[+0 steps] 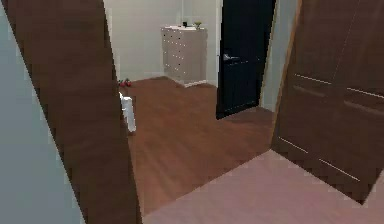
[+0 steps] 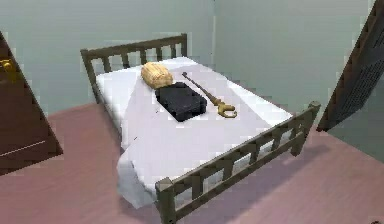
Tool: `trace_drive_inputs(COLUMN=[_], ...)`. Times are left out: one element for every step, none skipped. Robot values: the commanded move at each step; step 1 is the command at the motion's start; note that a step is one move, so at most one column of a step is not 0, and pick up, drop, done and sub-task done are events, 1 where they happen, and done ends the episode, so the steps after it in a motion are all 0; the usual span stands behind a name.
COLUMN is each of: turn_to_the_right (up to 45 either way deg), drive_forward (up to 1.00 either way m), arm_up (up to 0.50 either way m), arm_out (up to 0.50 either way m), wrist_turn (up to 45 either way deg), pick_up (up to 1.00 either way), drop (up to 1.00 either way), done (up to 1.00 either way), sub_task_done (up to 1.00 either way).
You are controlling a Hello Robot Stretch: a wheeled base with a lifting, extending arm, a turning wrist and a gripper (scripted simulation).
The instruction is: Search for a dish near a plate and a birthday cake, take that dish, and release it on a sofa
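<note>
In the forward view, a brown wooden door leaf (image 1: 85, 110) is seen close at the left. Just right of it, a small white object (image 1: 127, 110) is set on the wooden floor (image 1: 190, 130). Farther back, a white chest of drawers (image 1: 185, 55) is placed against the pale wall, and right of it a dark door (image 1: 245, 55) is seen. At the right, a brown panelled door is seen above a pinkish carpet (image 1: 260, 190).

In the arm side view, a brown door (image 2: 20, 110) is seen at the left edge. A wooden-framed bed (image 2: 300, 130) is covered with a white sheet. On the bed, a tan pillow (image 2: 157, 74) lies near the headboard, a black boxy object (image 2: 181, 102) just below it, and a long thin golden object (image 2: 208, 95) beside that. A dark door (image 2: 362, 70) is seen at the right edge.

Where the dish lies cannot be told, and neither can the state of the end effector.
</note>
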Motion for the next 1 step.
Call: trace_drive_inputs(turn_to_the_right=[45.0], drive_forward=[0.0], arm_up=[0.0], arm_out=[0.0], wrist_turn=[0.0], pick_up=[0.0], drop=[0.0], done=[0.0], sub_task_done=[0.0])
